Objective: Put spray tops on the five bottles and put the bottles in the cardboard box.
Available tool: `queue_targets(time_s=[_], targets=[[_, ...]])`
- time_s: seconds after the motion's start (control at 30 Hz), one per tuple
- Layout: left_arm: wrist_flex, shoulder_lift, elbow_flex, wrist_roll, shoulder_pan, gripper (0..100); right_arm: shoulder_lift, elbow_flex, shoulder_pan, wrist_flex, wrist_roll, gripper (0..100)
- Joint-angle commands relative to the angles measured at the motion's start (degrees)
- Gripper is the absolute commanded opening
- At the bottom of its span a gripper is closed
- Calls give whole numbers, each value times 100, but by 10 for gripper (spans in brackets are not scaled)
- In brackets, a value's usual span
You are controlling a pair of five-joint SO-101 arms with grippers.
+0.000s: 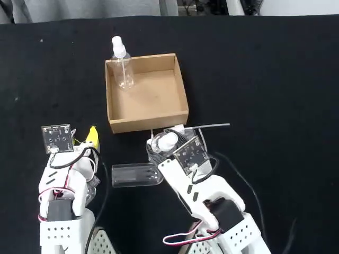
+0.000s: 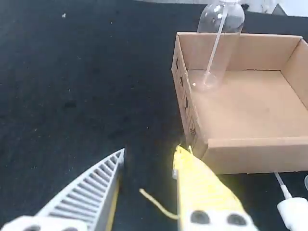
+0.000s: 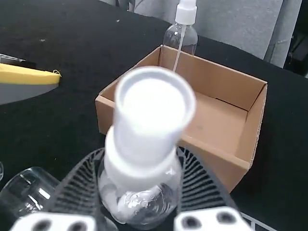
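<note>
- Cardboard box [image 1: 183,90] sits open on the black table [image 1: 265,79], ahead of both your arms.
- Inside it, a first bottle [image 1: 125,73] stands upright in the far corner on your left arm's side. It is clear, with a white spray top [image 1: 117,45] fitted and the dip tube running down inside.
- Your right gripper [image 3: 139,192] is clamped around a second bottle [image 3: 139,209]. It wears its own sprayer [image 3: 149,110] and is outside the box, just beside the near wall.
- Your left gripper [image 2: 149,154] is partly open with nothing between its white and yellow fingers, low near the box's near corner.
- A third bottle [image 1: 136,174], also clear, lies on its side on the table between your two arms.
</note>
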Motion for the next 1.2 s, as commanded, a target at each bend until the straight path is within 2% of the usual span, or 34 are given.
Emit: queue_targets(time_s=[0.0,0.33,0.63,0.73,0.97,1.17], targets=[[0,-53,171,9,-66,155,-743,-22,132,26,-35,11],[26,-53,171,9,-92,156,-752,-593,97,598,-26,11],[26,-44,171,9,-101,155,-690,-1587,97,642,9,11],[26,-44,171,9,-101,155,-629,-1727,97,607,299,11],[26,-44,171,9,-92,155,321,-2607,97,563,448,11],[26,-44,171,9,-101,155,1675,-3459,97,70,440,11]])
